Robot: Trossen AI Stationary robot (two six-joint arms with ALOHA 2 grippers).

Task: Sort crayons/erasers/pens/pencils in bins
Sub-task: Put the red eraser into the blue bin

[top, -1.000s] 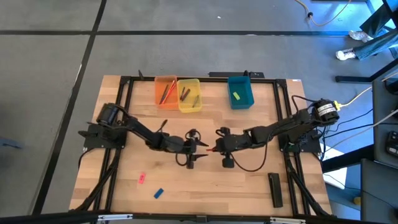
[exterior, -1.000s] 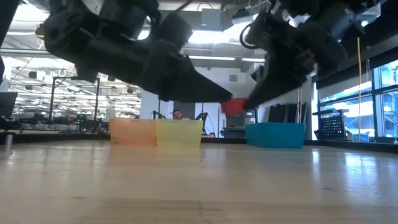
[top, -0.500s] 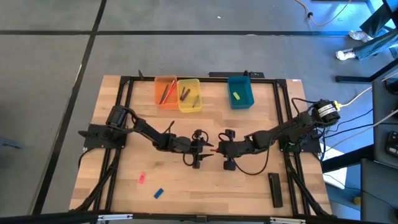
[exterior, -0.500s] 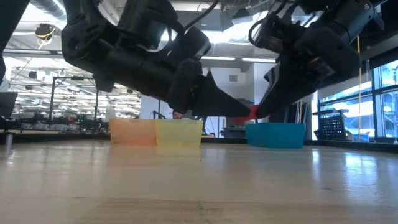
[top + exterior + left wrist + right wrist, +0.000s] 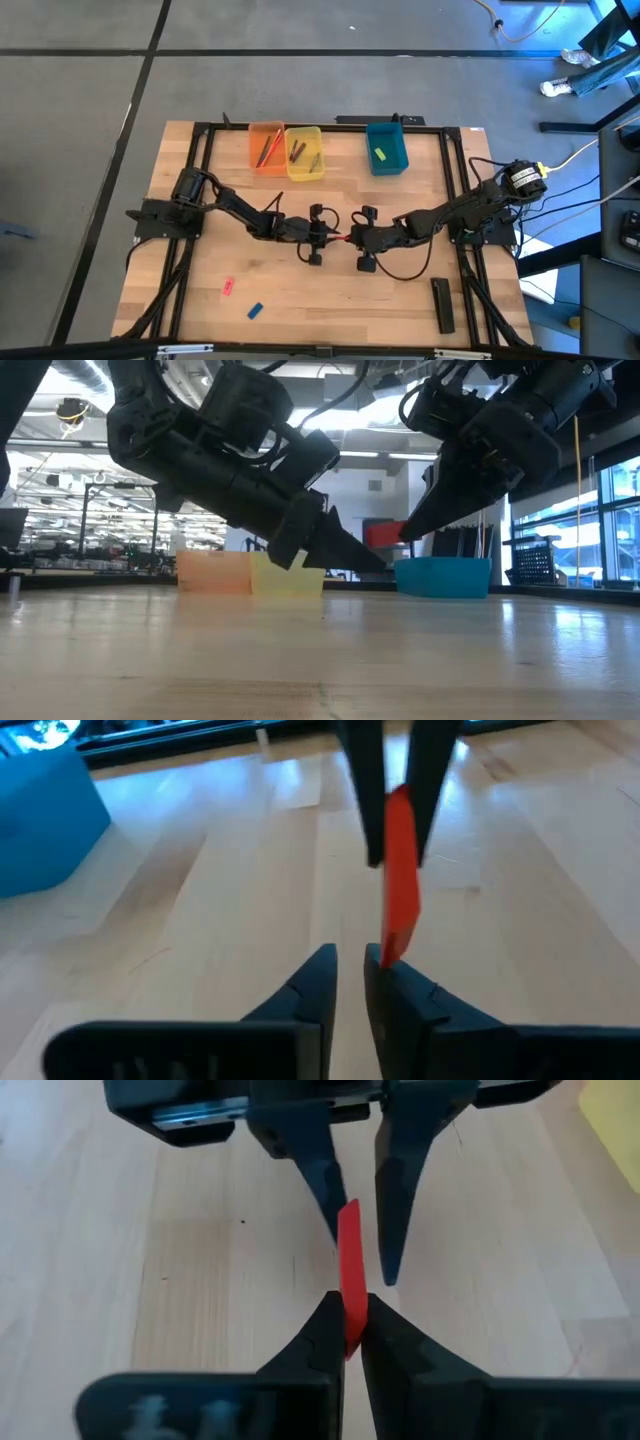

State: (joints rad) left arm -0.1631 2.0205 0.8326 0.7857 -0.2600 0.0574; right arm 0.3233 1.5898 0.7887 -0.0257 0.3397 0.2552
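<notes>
Mid-table, in front of the yellow bin [image 5: 304, 152], both grippers meet tip to tip above the wood. Right gripper [image 5: 346, 1330] is pinched tight on a red eraser [image 5: 351, 1270], held clear of the table [image 5: 400, 300]. Left gripper [image 5: 327, 236] has fingers a little apart, w/ the eraser's free end above them; can't tell if they touch it. Teal bin [image 5: 386, 148] sits right of the yellow bin, orange bin [image 5: 265, 147] touching its left.
</notes>
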